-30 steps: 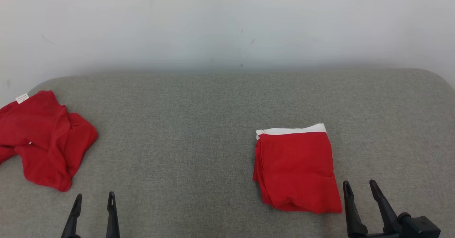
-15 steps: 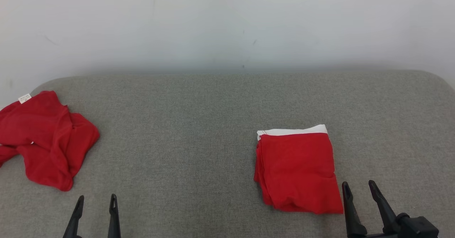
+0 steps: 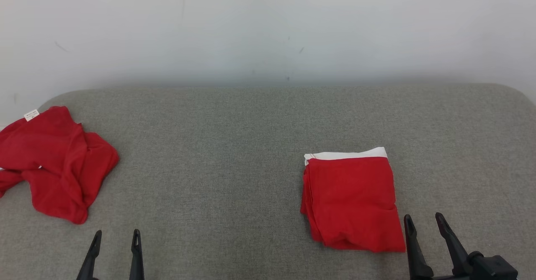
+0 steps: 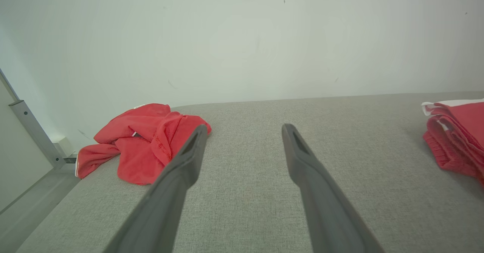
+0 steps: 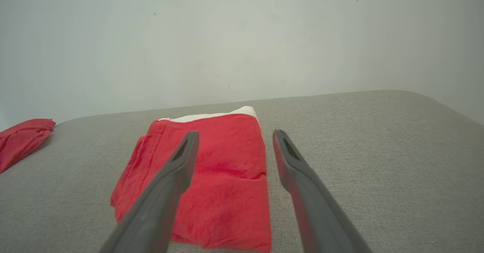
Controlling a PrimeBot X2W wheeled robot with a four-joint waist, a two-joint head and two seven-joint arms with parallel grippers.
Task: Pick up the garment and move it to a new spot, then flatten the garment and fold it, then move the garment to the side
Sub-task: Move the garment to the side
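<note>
My head view cuts the crumpled red garment (image 3: 54,163) off at its left edge. The folded red garment (image 3: 351,200) lies on the counter (image 3: 217,154), just beside my right gripper (image 3: 423,216). That and my left gripper (image 3: 117,232) stand spread wide, holding nothing.

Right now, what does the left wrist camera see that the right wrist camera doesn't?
Left wrist view: the open left gripper, a grey metal rail beside the wall, the whole crumpled red garment. Right wrist view: the open right gripper, the folded red garment from above with its white band, the grey fabric surface rounding off at a corner. Shared: part of each garment, that surface, the pale wall.
</note>
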